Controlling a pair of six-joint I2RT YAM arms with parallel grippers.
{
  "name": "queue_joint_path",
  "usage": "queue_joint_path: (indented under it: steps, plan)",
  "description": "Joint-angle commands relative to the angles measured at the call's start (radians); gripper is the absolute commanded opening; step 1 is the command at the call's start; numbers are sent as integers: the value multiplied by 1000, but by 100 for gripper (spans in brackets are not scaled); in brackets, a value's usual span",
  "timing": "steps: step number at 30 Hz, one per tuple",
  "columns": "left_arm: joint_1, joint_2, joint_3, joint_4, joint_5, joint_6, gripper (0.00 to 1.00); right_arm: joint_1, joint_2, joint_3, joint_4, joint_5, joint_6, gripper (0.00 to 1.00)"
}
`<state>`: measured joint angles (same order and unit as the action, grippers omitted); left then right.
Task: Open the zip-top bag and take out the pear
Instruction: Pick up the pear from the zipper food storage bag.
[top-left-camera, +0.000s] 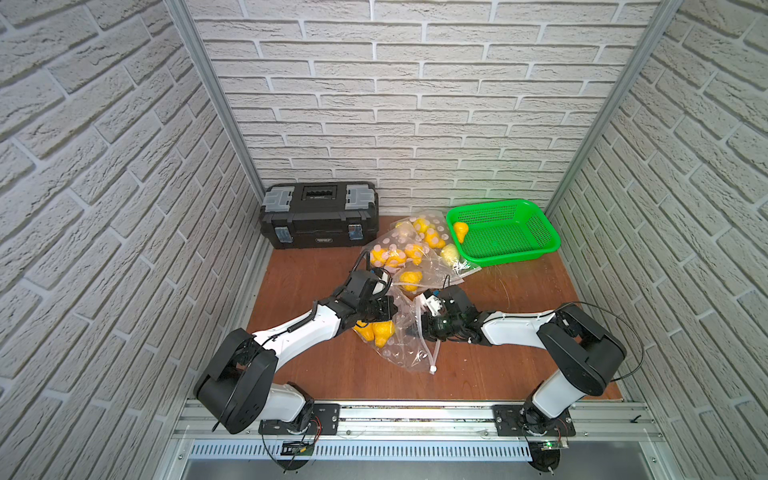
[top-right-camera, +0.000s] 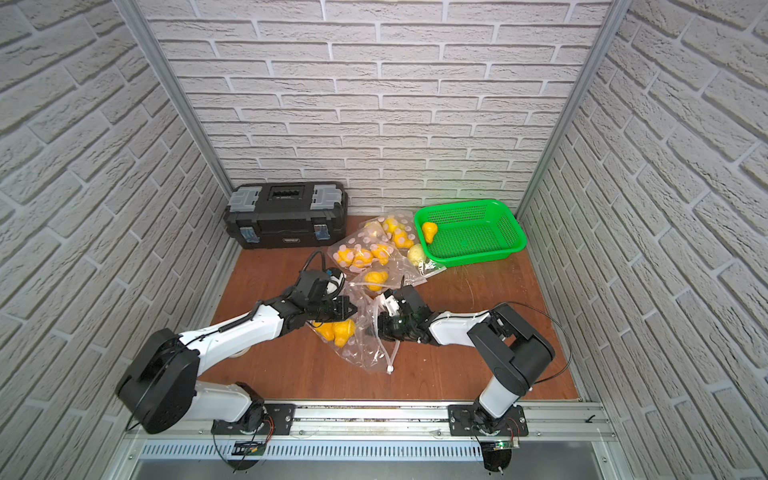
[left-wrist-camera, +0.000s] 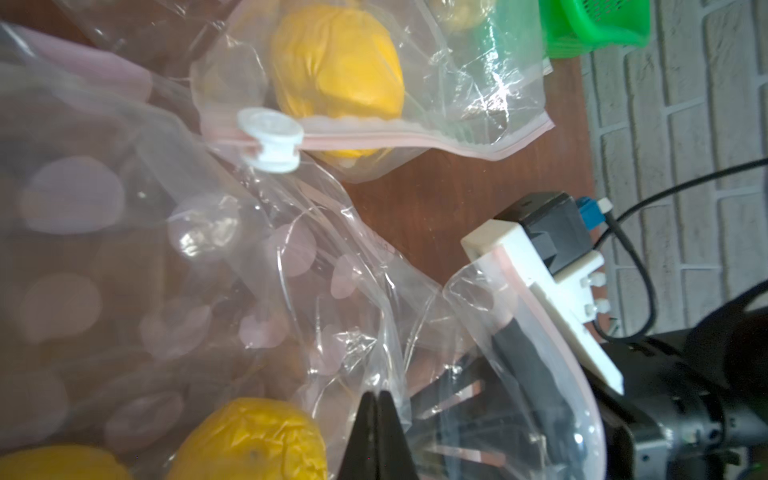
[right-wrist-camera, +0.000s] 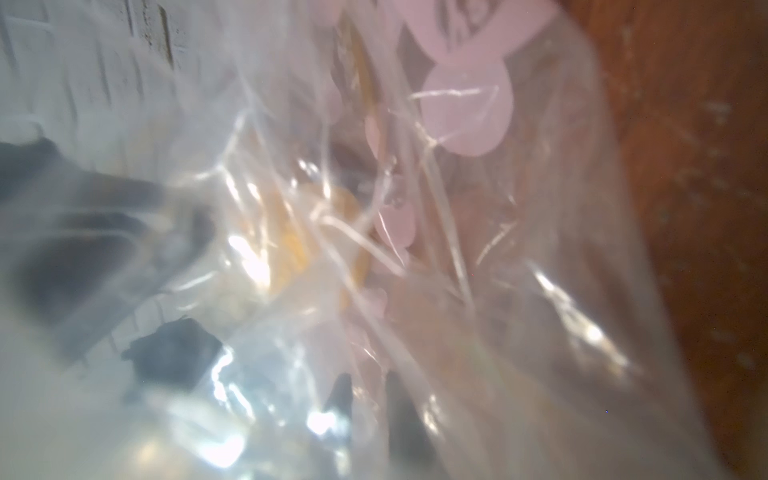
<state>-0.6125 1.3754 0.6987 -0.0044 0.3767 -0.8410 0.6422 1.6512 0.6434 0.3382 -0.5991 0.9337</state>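
A clear zip-top bag (top-left-camera: 405, 345) (top-right-camera: 370, 347) with pink dots lies mid-table, its white slider (top-left-camera: 433, 369) at the near end. Yellow pears (top-left-camera: 376, 330) (top-right-camera: 337, 330) lie inside it at its left. My left gripper (top-left-camera: 390, 309) (left-wrist-camera: 378, 395) is shut on a fold of the bag's film, right beside a pear (left-wrist-camera: 249, 440). My right gripper (top-left-camera: 411, 330) (right-wrist-camera: 368, 376) reaches in from the right. The bag's rim drapes over it, and its fingers stand slightly apart under the film. A blurred yellow pear (right-wrist-camera: 291, 249) shows ahead of it.
Several more bags of pears (top-left-camera: 399, 253) are piled behind, the nearest one (left-wrist-camera: 415, 141) zipped with its slider (left-wrist-camera: 272, 139) at one end. A green basket (top-left-camera: 540, 232) at the back right holds one pear (top-left-camera: 460, 229). A black toolbox (top-left-camera: 320, 216) stands at the back left.
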Motion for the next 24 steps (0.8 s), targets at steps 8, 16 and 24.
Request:
queue_joint_path:
  steps: [8, 16, 24]
  plan:
    - [26, 1, -107, 495, 148, -278, 0, 15, 25, -2, 115, 207, 48, 13]
    - [39, 59, -168, 651, 181, -344, 0, 7, 48, 66, 79, 229, 20, 13]
    - [39, 122, -177, 789, 247, -392, 0, -39, 50, 105, 19, 271, -35, 17]
